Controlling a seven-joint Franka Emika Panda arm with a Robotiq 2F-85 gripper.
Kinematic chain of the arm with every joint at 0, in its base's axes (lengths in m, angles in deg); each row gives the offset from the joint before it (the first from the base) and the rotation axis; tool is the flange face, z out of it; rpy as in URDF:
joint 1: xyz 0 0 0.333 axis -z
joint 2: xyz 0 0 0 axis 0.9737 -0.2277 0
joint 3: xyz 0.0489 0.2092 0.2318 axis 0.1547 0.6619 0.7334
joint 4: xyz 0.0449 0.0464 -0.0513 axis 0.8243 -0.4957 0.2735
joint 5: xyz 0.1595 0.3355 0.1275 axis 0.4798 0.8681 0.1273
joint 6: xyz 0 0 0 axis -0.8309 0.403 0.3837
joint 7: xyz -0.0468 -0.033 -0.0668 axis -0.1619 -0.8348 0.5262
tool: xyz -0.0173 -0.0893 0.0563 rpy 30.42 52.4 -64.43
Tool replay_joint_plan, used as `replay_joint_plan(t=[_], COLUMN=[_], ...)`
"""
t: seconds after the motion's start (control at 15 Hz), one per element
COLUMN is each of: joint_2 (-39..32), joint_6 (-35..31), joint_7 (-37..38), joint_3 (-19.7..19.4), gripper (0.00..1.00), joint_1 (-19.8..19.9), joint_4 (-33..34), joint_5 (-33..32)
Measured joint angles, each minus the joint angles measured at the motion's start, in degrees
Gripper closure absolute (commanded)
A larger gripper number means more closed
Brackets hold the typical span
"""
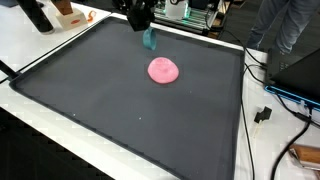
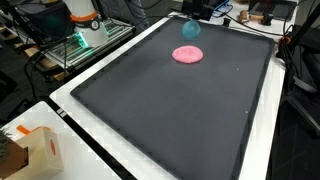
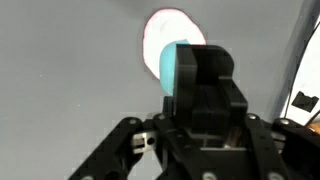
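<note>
In both exterior views a teal object [image 1: 150, 40] [image 2: 190, 28] hangs just above the far part of a dark mat [image 1: 110, 100] [image 2: 170, 120], and my gripper [image 1: 146, 31] [image 2: 193, 16] is shut on it from above. A flat pink disc [image 1: 163, 70] [image 2: 187, 55] lies on the mat just in front of the teal object. In the wrist view the black gripper [image 3: 192, 72] fills the middle, the teal object [image 3: 173, 65] shows at its fingertips, and the pink disc [image 3: 162, 28] lies beyond them.
The mat covers a white table [image 1: 60, 125]. A cardboard box [image 2: 30, 152] stands at a near corner. Cables and a plug [image 1: 263, 115] lie off the mat's side. Equipment [image 2: 85, 22] and a person's legs [image 1: 290, 30] stand round the far edge.
</note>
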Motion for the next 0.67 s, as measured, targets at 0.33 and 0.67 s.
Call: replay_joint_plan(t=[0.33,0.67], joint_2=[0.8,0.9], joint_6=[0.0,0.2], joint_7=[3.5,2.7], joint_3=[0.2,0.8], gripper=[0.75,0.5], joint_1=[-0.8,-0.9], joint_4=[-0.4,-0.4], joint_5=[-4.2,-4.6])
